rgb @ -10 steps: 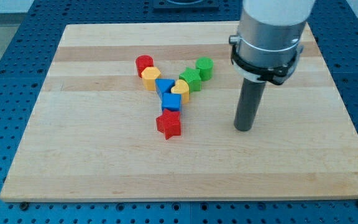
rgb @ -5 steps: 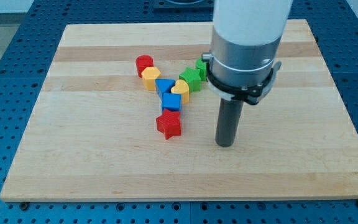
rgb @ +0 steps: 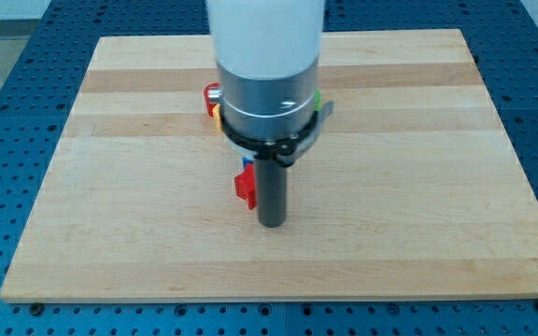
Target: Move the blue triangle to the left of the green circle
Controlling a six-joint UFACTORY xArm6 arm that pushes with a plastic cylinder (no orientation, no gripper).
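My tip [rgb: 270,223] rests on the wooden board [rgb: 418,187], just right of and below the red star block [rgb: 245,186], very close to it. The arm's wide body hides most of the block cluster. Only a sliver of a blue block [rgb: 247,162] shows above the red star; I cannot tell its shape. The blue triangle is hidden. A thin edge of the green circle [rgb: 318,97] shows at the arm's right side. The red block [rgb: 212,92] and a bit of the yellow block [rgb: 215,109] show at the arm's left side.
The green star, the yellow heart and the other blue block are hidden behind the arm. The board lies on a blue perforated table [rgb: 7,112].
My tip has moved toward the view's left and slightly down, from right of the cluster to beside the red star. The arm now covers most blocks. The visible blocks have not moved.
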